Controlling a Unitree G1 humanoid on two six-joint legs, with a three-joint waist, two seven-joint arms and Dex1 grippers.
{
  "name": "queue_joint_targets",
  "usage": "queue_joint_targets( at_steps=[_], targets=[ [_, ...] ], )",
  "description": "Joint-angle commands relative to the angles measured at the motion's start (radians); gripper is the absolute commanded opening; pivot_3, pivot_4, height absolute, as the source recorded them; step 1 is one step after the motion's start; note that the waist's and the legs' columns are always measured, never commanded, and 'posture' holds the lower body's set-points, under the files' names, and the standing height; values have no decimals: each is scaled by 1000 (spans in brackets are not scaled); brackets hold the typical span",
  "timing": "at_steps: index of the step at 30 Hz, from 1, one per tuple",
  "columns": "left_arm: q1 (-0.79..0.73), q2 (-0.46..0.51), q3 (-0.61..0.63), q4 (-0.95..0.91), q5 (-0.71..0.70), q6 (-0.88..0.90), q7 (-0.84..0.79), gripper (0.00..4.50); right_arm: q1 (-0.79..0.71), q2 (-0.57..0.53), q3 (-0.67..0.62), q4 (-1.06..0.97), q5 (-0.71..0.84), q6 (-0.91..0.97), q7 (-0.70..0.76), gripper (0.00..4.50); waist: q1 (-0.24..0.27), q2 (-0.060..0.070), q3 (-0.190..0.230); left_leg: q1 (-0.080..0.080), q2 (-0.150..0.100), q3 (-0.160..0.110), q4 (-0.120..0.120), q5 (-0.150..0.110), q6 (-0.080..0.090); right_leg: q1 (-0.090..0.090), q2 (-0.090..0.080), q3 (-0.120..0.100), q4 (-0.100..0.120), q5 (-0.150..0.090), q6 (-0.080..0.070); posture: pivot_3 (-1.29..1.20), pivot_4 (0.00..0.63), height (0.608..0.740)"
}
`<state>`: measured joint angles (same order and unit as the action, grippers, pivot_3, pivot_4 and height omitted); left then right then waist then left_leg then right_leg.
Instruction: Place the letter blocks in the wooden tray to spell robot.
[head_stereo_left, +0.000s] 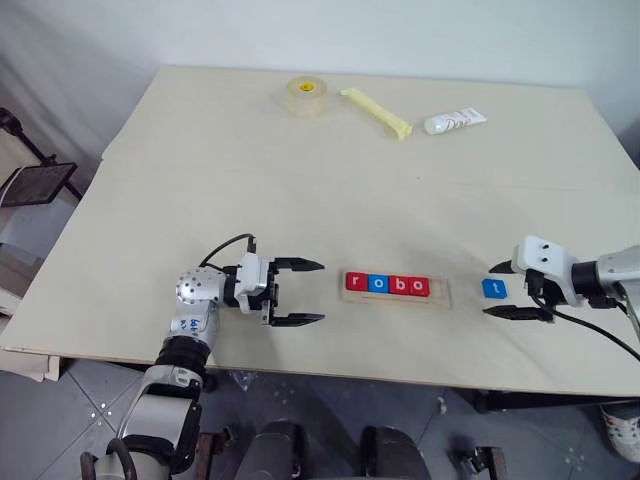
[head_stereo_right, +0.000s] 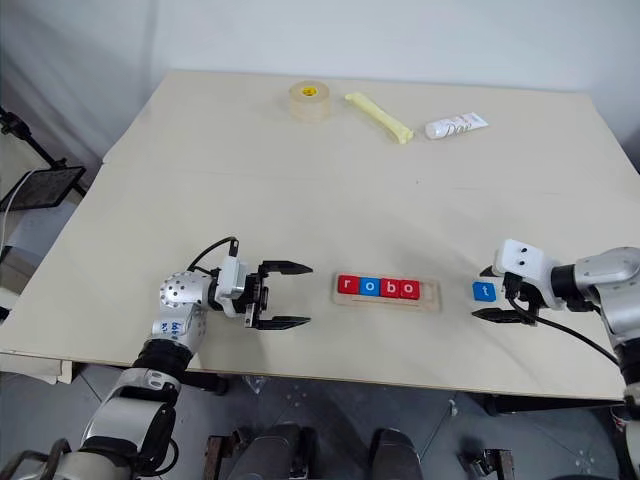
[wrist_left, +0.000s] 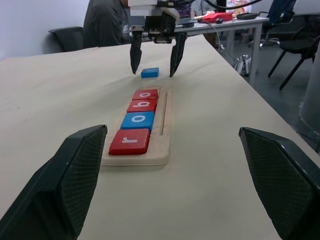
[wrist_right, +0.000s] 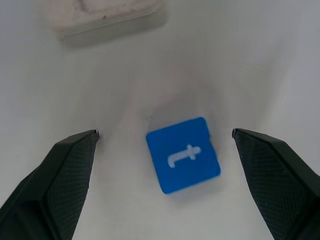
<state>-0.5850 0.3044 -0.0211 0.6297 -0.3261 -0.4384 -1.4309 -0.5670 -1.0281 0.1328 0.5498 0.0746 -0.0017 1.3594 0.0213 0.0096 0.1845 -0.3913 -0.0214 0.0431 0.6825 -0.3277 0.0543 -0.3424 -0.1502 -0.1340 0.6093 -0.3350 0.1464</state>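
While I am watching from the head camera, the left gripper (head_stereo_left: 298, 292) is hovering just to the left of the wooden tray (head_stereo_left: 441, 293), its two black fingers standing wide apart and pointing level at the tray's left end, gripping nothing. The tray is lying near the front edge of the table (head_stereo_left: 250, 170), a long pale wood strip with a shallow groove running along its near side. Four letter blocks are sitting in it side by side, flat square tiles with white lowercase letters: a red r (head_stereo_left: 355, 282) at the tray's left end, then a blue o (head_stereo_left: 377, 283), a red b (head_stereo_left: 398, 285) and a red o (head_stereo_left: 418, 287). The tray's right end is showing bare wood, one block's width unfilled. Just to the right of the tray, apart from it on the bare table, the blue t block (head_stereo_left: 494, 288) is lying flat with its letter up, turned slightly askew to the tray's line. The right gripper (head_stereo_left: 501, 290) is straddling that block, its fingers spread wide on either side, and in the right wrist view neither finger is touching it.
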Motion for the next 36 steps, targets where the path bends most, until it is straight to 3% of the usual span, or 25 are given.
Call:
queue_joint_targets(
  at_steps=[1,17,26,29,36],
  targets=[
    [29,12,5,-63,-8,3,23,4500,-31,6,24,53,-31,-35,62,4478,0,0,0,0,0,0,0,0,0,0,0,0,0,0,0,0,150,740],
    [65,30,-1,-122,-13,20,51,4500,-90,23,17,161,-79,-1,44,4478,1,0,0,0,0,-1,1,0,0,1,0,0,0,0,0,0,150,740],
    [49,36,3,-110,-12,22,46,4500,-124,38,8,201,-84,-2,23,1555,0,0,0,0,0,-1,1,0,0,1,0,0,0,0,0,0,150,740],
    [40,35,3,-99,-10,21,47,4500,-136,32,-1,177,-78,15,20,1457,0,0,0,0,0,-1,1,0,0,1,0,0,0,0,0,0,150,740],
    [21,28,2,-63,-6,10,42,4500,-100,16,-56,-117,10,272,26,1457,-1,0,0,0,1,-1,1,0,-1,-1,0,0,1,0,0,0,150,740]
  ],
)
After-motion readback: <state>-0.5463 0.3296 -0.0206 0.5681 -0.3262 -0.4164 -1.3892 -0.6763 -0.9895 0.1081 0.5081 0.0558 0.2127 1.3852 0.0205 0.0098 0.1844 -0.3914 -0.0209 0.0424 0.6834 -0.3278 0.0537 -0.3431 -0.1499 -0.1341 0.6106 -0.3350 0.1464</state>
